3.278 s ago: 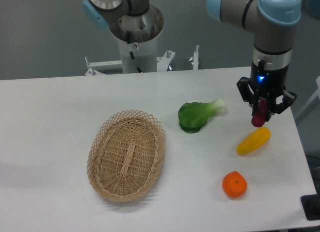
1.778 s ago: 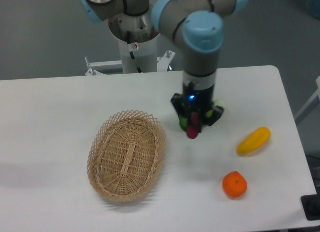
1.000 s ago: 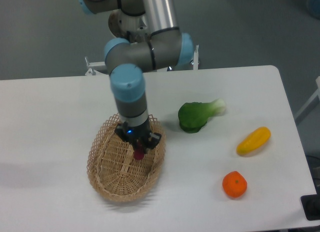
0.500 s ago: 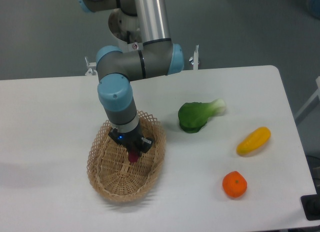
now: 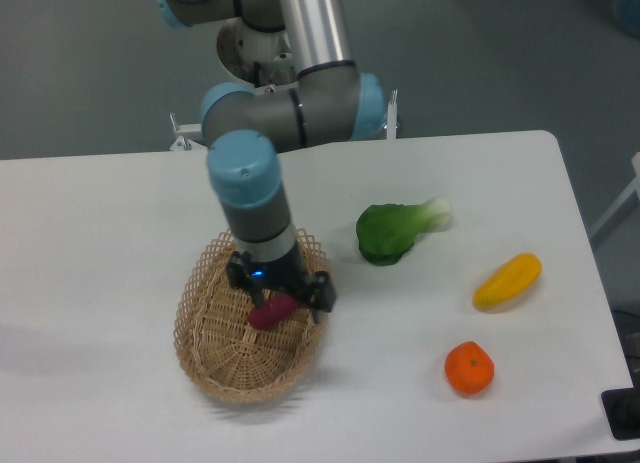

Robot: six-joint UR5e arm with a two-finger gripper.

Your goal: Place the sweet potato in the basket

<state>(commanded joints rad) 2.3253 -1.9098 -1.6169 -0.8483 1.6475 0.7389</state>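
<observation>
- White table [image 5: 100, 243] is seen under a grey wall.
- Sweet potato [image 5: 271, 310] lies slantwise inside the basket [image 5: 215, 358], between the gripper's [image 5: 279, 293] spread, released jaws.

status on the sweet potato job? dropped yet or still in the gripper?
Done: the sweet potato lies inside the basket, apparently released. In hand: nothing visible; the gripper hangs just above it, fingers spread to either side. Left: only retracting the arm. The other produce sits apart to the right.
</observation>
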